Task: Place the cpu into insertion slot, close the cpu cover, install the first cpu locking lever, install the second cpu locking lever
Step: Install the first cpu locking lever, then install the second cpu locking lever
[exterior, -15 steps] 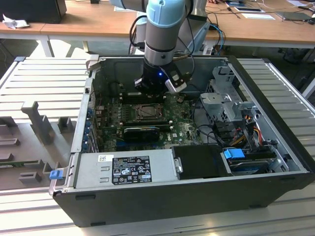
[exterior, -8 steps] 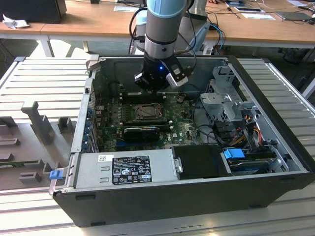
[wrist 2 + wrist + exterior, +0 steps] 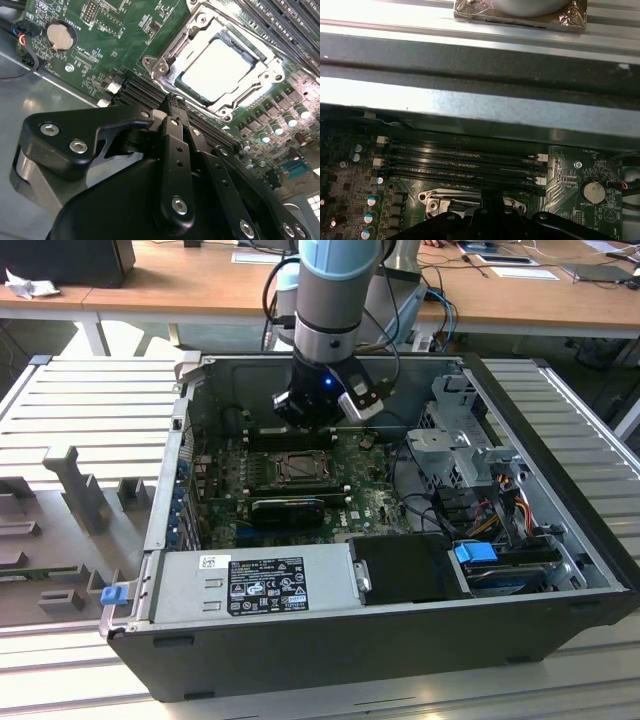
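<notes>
In the second wrist view the cpu (image 3: 220, 67) shows its pale silvery top inside the insertion slot (image 3: 243, 44). The metal frame of the cpu cover (image 3: 172, 50) lies flat around it. My gripper (image 3: 172, 101) is shut with nothing between its fingers, and its tips hang just off the socket's corner, over black slots. In the exterior view the gripper (image 3: 316, 405) hovers above the back edge of the insertion slot (image 3: 300, 468) on the green board. In the first wrist view a corner of the cover (image 3: 440, 199) peeks out past the gripper's black body.
Long black memory slots (image 3: 460, 162) run beside the socket. A coin battery (image 3: 60, 36) sits on the board. A black ribbed heatsink (image 3: 288, 508), the grey power supply (image 3: 260, 585), a drive cage (image 3: 460, 440) and loose cables (image 3: 500, 495) crowd the case, whose walls (image 3: 175, 455) enclose it.
</notes>
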Robot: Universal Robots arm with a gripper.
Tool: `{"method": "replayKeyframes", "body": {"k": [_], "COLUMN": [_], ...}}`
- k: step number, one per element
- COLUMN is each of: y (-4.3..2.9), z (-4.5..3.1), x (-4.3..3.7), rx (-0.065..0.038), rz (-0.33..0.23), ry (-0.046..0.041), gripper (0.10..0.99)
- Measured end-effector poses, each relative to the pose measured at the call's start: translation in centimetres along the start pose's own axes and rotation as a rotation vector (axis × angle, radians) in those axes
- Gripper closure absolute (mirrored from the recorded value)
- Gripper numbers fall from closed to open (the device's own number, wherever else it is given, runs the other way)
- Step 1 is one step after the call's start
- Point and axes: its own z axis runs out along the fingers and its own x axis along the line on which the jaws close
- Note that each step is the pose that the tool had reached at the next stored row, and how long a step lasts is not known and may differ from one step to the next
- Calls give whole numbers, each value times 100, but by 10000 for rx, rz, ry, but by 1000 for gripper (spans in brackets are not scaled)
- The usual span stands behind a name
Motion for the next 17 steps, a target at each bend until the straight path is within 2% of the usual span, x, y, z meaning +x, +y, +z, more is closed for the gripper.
{"method": "replayKeyframes", "body": {"k": [5,11,14,17], "y": [-41,-169,-172,-164], "z": [-7,-28,-46,-95], "x": [4,15,16,16], "rx": [-1,-3,-2,-3], "rz": [1,0,1,1], "ry": [-1,0,0,0], "gripper": [980,980,980,980]}}
